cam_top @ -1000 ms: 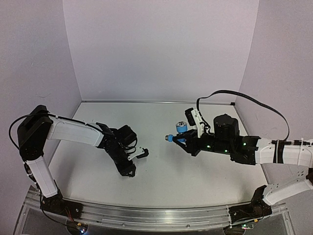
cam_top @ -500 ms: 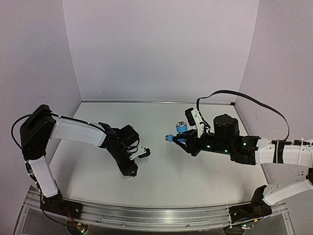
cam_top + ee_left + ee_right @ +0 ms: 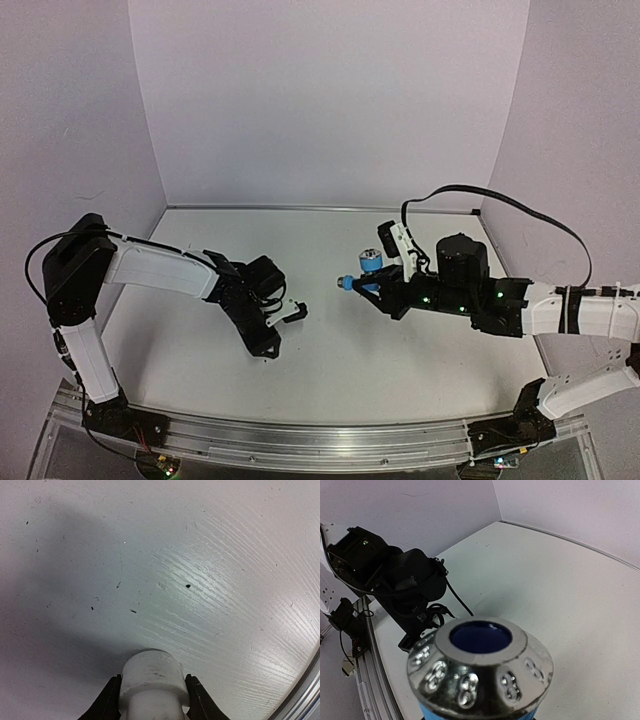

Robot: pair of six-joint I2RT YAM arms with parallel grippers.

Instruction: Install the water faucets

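My left gripper [image 3: 151, 694] is clamped on the white fitting [image 3: 150, 672], low over the table [image 3: 215, 575] — my right gripper [image 3: 372, 284], well apart from it, grips the blue tap [image 3: 480, 665] up in the air.

Tap body [image 3: 480, 665]: silver cap ringed with embossed marks, dark-blue centre, light blue below.
Fitting [image 3: 150, 680]: plain white.
Surface [image 3: 225, 580]: white, fine grain lines, dark specks.
Arms [image 3: 150, 268]: white and black.
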